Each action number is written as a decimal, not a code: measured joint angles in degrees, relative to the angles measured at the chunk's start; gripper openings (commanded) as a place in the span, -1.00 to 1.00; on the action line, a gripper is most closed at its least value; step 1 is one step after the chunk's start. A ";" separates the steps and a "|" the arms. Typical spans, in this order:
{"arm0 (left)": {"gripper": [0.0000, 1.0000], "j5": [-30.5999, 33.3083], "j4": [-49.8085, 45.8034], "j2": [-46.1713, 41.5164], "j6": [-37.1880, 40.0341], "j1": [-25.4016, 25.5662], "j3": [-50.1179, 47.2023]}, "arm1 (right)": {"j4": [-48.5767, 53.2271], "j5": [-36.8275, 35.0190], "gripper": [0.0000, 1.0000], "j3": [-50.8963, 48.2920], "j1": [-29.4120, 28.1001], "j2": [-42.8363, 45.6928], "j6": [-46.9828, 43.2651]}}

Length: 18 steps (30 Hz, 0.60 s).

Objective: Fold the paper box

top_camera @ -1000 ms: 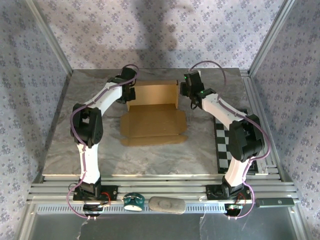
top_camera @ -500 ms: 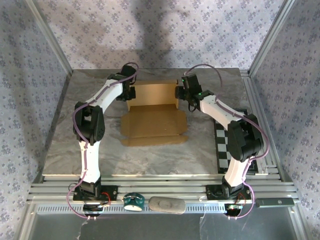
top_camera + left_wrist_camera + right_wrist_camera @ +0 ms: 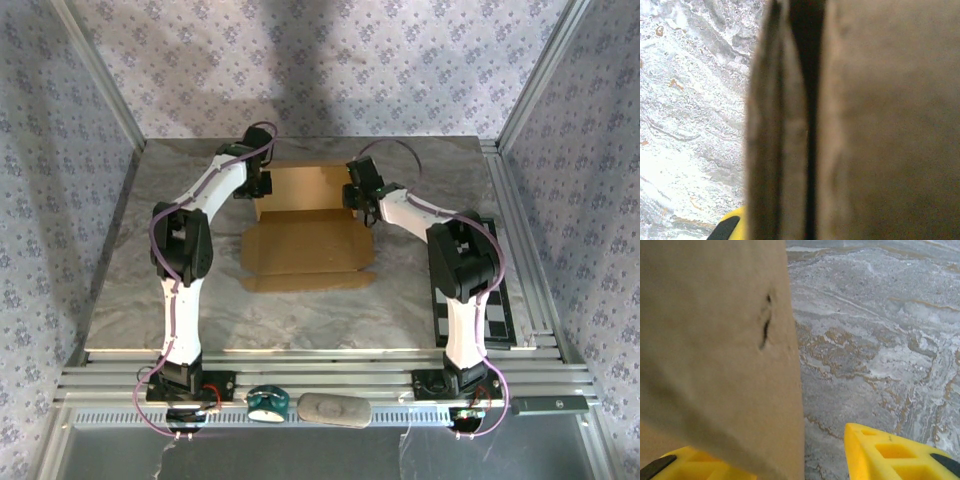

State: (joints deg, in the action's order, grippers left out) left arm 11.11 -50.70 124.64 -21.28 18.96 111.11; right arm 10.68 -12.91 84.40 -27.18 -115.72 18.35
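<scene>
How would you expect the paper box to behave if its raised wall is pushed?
Probably light and floppy: the paper box is one thin creased sheet. Its raised back wall may spring back at the fold. The small nick hints it damages easily.

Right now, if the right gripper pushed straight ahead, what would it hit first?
Probably the paper box: its raised flap stands inside the right gripper, with the marble table beyond, though depth is unclear.

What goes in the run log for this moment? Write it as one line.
left claw: shut on paper box, left wall | right claw: open at right wall | back wall: upright | front flap: flat on table
</scene>
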 measured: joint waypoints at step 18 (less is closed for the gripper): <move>-1.00 -0.85 -3.15 2.16 0.22 -0.13 3.91 | 2.80 -9.62 -0.49 11.43 -1.49 -8.46 -0.68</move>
State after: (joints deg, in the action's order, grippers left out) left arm 10.26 -53.84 126.80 -21.06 18.83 115.02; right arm 13.47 -22.52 95.83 -28.67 -124.18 17.67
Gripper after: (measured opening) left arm 0.075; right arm 0.272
